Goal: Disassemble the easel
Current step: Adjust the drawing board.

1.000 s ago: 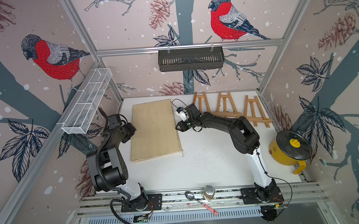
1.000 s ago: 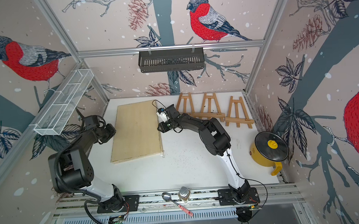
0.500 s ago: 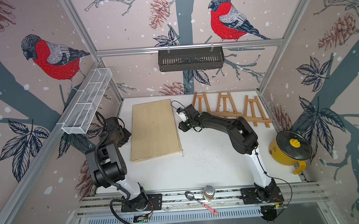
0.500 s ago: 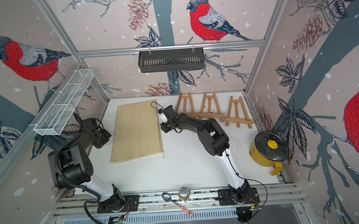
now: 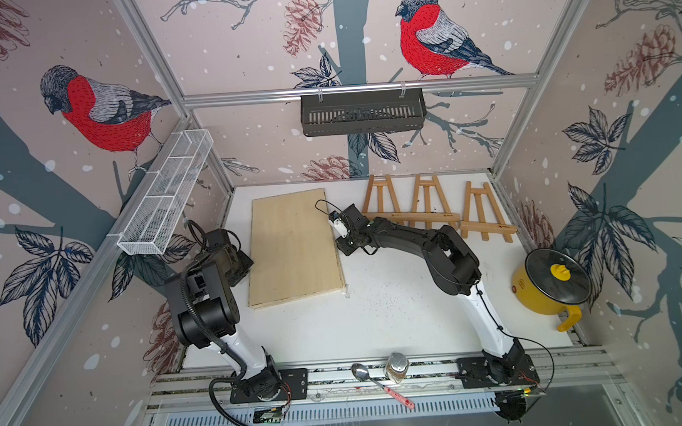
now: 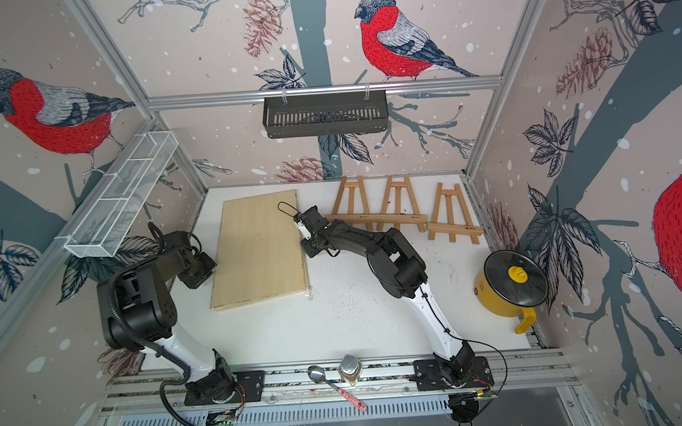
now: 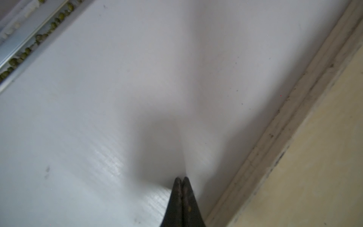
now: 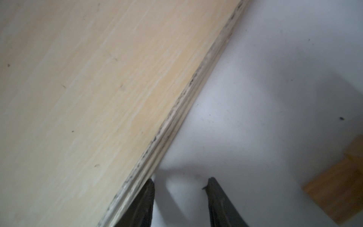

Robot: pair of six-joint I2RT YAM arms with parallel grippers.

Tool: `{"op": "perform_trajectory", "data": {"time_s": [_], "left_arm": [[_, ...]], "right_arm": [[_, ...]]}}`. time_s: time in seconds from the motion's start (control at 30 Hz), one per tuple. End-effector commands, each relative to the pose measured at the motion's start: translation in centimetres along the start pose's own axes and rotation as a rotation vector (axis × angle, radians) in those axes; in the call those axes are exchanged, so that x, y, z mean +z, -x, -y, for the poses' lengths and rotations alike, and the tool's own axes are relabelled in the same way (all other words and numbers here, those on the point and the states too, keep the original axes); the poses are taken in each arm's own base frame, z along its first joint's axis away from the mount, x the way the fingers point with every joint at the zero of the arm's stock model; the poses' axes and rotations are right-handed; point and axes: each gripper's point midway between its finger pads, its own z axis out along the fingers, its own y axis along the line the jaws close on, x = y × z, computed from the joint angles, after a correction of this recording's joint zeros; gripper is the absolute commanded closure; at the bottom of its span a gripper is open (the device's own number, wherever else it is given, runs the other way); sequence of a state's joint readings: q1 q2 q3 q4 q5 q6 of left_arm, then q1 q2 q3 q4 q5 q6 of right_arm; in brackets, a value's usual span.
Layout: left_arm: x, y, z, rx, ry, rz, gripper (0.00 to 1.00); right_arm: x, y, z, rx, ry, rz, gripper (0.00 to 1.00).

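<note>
The right gripper (image 8: pixel 179 182) stands partly open with nothing between its jaws. One jaw sits right at the layered edge of the board (image 8: pixel 78 88), the other over the bare white table (image 8: pixel 265 98). Whether that jaw touches the wood I cannot tell. The left gripper (image 7: pixel 181 178) is closed and empty, low over the table just beside the board's opposite long edge.

In both top views the board lies flat a little left of the frame's middle, with one arm on each side of it. The three small easels (image 5: pixel 425 203) are near the back wall, right of centre. The two nearer the board seem to share one long ledge bar, and the third stands a little apart. A corner of brown wood in the right wrist view is probably a foot of the nearest one.

The board looks like plywood, stiff and not heavy, with a smooth face that gives a pad little to bite on. It lies flush on the table, so a top-down pinch would likely fail. The better hold is across its thickness at a long edge, once that edge is tipped up or slid past the table's rim.

The easels look light and rigid, made of thin slats whose joints could crack if twisted. I would take one by a leg or the ledge bar, close to a joint, with a gentle squeeze.
</note>
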State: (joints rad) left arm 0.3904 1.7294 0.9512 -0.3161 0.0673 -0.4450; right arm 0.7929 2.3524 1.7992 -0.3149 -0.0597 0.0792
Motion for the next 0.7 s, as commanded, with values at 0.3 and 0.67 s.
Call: {"op": "perform_trajectory", "data": {"time_s": [0.3,0.67], "left_arm": [[0.2,-2.4,1.2,0.013,-0.039,-0.073,1.0],[-0.3,-2.4,1.4,0.012,-0.048,-0.069,1.0]], "right_arm": [[0.6,-1.7,-0.5,0.002,0.016,-0.061,0.52],[0.5,-1.8,-1.0,-0.001,0.04,-0.062,0.53]]}}
